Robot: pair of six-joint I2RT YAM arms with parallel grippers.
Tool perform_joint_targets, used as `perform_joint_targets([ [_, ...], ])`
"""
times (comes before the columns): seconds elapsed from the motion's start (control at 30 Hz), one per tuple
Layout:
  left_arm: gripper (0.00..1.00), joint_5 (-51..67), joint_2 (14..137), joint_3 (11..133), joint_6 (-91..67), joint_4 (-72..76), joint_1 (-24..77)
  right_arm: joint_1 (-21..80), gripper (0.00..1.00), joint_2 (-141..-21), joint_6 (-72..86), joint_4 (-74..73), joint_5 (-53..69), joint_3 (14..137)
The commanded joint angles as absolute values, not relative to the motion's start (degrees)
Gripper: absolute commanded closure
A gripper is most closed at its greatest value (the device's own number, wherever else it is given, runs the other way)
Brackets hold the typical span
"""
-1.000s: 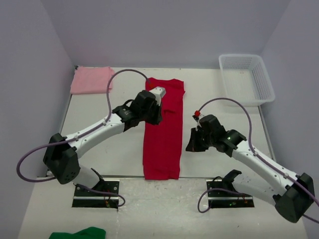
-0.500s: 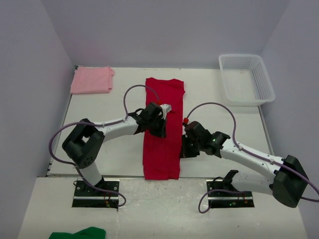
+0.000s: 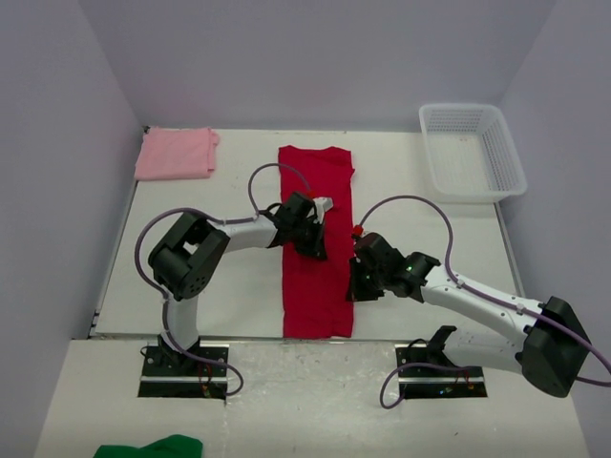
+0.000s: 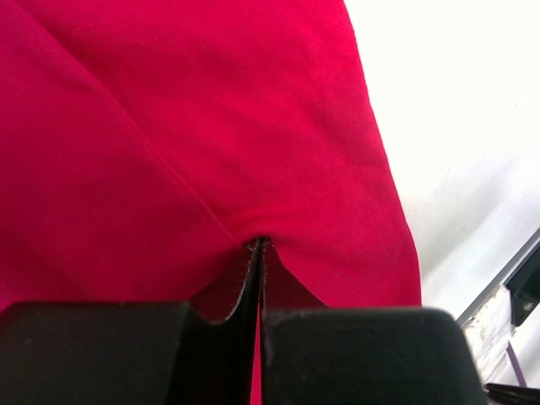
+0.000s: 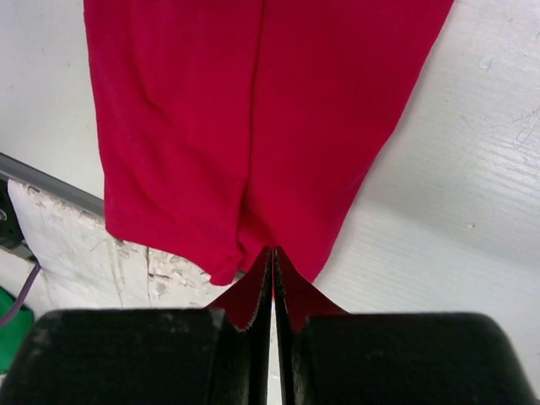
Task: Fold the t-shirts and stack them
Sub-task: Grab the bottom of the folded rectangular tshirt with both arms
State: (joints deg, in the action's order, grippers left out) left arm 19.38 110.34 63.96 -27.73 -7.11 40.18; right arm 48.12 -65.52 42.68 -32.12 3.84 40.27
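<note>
The crimson red t-shirt (image 3: pixel 320 181) lies as a long narrow strip down the middle of the table. It also shows in the left wrist view (image 4: pixel 211 126) and the right wrist view (image 5: pixel 253 101). My left gripper (image 3: pixel 313 239) sits on its middle, shut, and the cloth puckers at its tips (image 4: pixel 260 249). My right gripper (image 3: pixel 353 281) is at the strip's right edge near the front end, shut on nothing above the red cloth (image 5: pixel 273 253). The pale pink t-shirt (image 3: pixel 177 153) lies folded at the back left corner, apart from both grippers.
A white mesh basket (image 3: pixel 473 151) stands at the back right. A green cloth (image 3: pixel 153 447) lies in front of the table at the bottom left. The table's front edge (image 5: pixel 42 181) runs just beyond the shirt's near end.
My left gripper has come down from the shirt's upper part to its middle. My right gripper has moved left over the shirt's right edge. The shirt's near end has shifted slightly right.
</note>
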Motion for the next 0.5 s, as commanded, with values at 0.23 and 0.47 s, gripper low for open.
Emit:
perform_joint_targets([
  [0.23,1.00,20.13,115.40,71.01,-25.31,-8.34,34.28,48.52,0.93,-66.62,43.24,-34.18,0.09,42.36],
  [0.47,1.00,22.14,115.23,72.68,-24.17,-9.32,31.91,48.52,0.73,-65.57,44.65,-34.37,-2.90,41.22],
])
